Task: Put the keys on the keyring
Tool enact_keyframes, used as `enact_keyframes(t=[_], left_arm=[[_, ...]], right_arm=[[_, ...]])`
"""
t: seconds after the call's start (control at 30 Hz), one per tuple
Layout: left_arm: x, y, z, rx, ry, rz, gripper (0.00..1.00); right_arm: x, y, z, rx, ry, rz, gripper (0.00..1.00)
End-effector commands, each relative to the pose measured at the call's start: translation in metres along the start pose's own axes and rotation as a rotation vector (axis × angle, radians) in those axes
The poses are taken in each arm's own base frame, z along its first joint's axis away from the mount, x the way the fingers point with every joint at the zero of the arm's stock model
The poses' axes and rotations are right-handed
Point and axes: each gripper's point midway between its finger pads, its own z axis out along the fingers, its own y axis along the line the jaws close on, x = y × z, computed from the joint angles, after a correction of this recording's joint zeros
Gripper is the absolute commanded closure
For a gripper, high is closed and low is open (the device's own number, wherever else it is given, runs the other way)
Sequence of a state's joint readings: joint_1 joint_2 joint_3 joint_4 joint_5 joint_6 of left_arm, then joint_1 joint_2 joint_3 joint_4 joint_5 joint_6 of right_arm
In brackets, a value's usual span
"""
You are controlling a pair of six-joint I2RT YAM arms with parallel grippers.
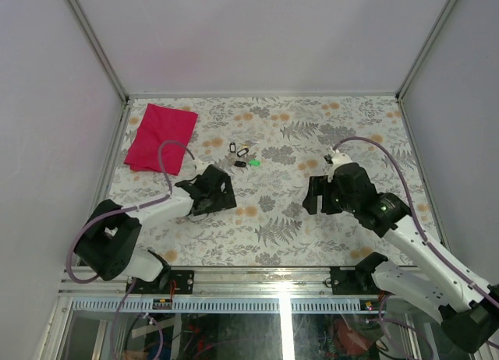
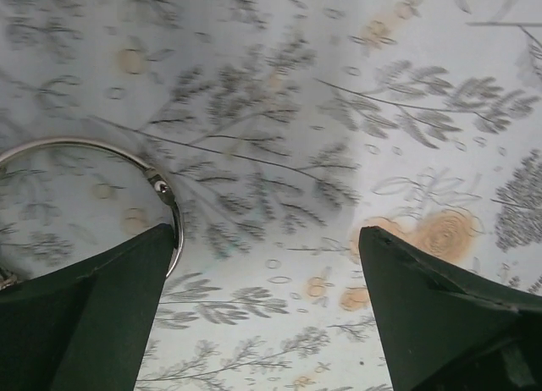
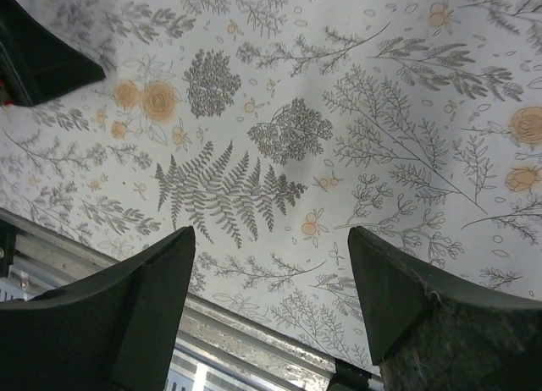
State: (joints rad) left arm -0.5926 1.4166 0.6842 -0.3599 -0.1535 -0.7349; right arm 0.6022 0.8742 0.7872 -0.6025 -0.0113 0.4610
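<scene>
While the left arm hovers low over the table (image 1: 343,134) and the right one higher up, neither holds anything. Left gripper (image 1: 212,192) sits at about 8 o'clock of the table centre, fingers spread wide, nothing between them. In the left wrist view the left gripper (image 2: 264,239) shows bare floral cloth between its tips. Keyring (image 2: 158,185) lies flat on the cloth at 9 o'clock of that view, its arc running just past the inner edge of the left-hand finger (image 2: 93,315); can't tell if it touches. Ring looks closed at its hinge. Can't pick it out in the top view.

Right gripper (image 1: 316,195) is at about 4 o'clock of the centre, well apart from the left one. In its wrist view the right gripper (image 3: 273,239) has its fingers spread, only cloth between them.

Keys (image 1: 242,152) lie loose together on the table at 1 o'clock of the left gripper, near it. Green piece (image 1: 255,163) sits just beside them at 4 o'clock. Red cloth (image 1: 161,138) lies at the table's 10 o'clock corner.
</scene>
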Motion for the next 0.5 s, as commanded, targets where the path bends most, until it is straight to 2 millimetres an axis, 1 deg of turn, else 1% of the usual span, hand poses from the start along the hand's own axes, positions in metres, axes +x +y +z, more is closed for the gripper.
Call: enact_keyframes(t=[0.0,0.1,0.23,0.33,0.4,0.47], left_arm=[[0.013,-0.037,0.006,0.076,0.027,-0.003,0.06],[0.018,-0.066,0.006,0.115,0.03,0.035,0.06],[0.029,-0.109,0.006,0.165,0.043,0.095,0.06],[0.046,-0.144,0.006,0.205,0.06,0.161,0.06],[0.053,-0.164,0.003,0.234,0.06,0.189,0.06],[0.054,-0.181,-0.002,0.261,0.045,0.201,0.06]], right_arm=[[-0.026,-0.003,-0.022,0.032,-0.156,0.051,0.21],[-0.036,-0.012,-0.034,0.069,-0.236,0.098,0.21],[-0.043,-0.025,-0.05,0.124,-0.325,0.162,0.17],[-0.045,-0.033,-0.061,0.15,-0.372,0.189,0.17],[-0.048,-0.035,-0.068,0.156,-0.401,0.2,0.17],[-0.05,-0.036,-0.074,0.152,-0.424,0.205,0.17]])
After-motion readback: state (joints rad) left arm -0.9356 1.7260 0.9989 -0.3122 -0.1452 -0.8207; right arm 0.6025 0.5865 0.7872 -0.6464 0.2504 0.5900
